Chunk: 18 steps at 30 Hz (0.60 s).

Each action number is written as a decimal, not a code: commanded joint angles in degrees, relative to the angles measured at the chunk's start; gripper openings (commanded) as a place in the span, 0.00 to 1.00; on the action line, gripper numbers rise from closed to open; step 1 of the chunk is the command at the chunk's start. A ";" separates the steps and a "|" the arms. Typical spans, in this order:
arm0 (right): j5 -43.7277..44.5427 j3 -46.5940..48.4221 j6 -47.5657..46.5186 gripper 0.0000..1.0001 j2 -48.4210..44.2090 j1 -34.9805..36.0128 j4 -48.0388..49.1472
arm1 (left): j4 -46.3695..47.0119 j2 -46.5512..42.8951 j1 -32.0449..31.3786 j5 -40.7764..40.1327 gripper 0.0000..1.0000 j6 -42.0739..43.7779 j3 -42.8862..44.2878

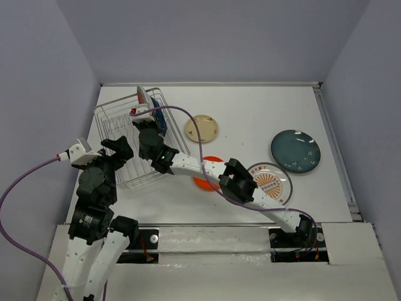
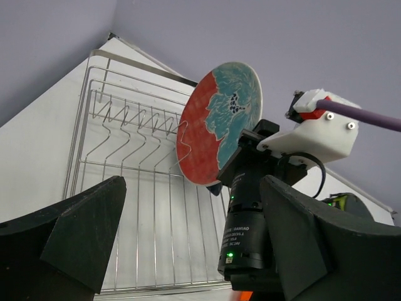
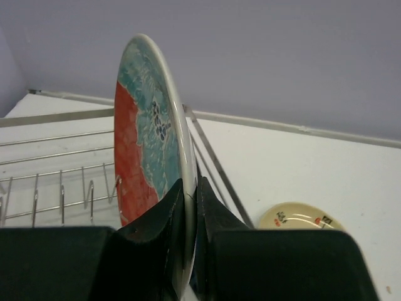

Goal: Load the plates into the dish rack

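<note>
Here, pinched nearly closed at the right gripper (image 3: 188, 188) on the edge of the red-and-teal floral plate (image 3: 147, 132), held upright (presumably to slip between tines) at the far end of the dish rack (image 1: 109, 113). At the left gripper (image 2: 191, 182), spread wide, holding nothing, by the rack's near side. Right of the rack, lying flat: cream plate (image 1: 201, 128), dark teal plate (image 1: 295, 151).

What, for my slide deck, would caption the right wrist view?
Right pincer grips red-and-teal plate upright at the wire rack; cream plate lies beyond.
</note>
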 commanded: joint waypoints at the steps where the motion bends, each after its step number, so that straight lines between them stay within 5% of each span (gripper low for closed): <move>1: 1.23 -2.39 8.94 0.07 -4.70 -1.10 -1.77 | 1.45 -0.54 -0.19 -2.39 0.99 -0.55 2.18; 4: -1.92 -3.44 13.58 0.15 -6.19 -1.10 -5.99 | 1.36 -0.45 -0.45 -2.48 0.99 -0.37 2.18; 6: -4.21 -8.16 17.19 0.38 -10.03 -1.10 -9.23 | 1.28 -0.45 -0.45 -2.57 0.99 -0.28 2.18; 10: -10.09 -14.07 29.14 0.59 -16.11 -2.15 -17.57 | 0.92 -0.54 -0.54 -2.40 0.99 -0.37 2.10; 18: -36.97 -33.73 42.42 0.74 -37.97 -7.15 -28.66 | 1.10 -0.36 -0.98 -0.73 0.99 0.51 1.57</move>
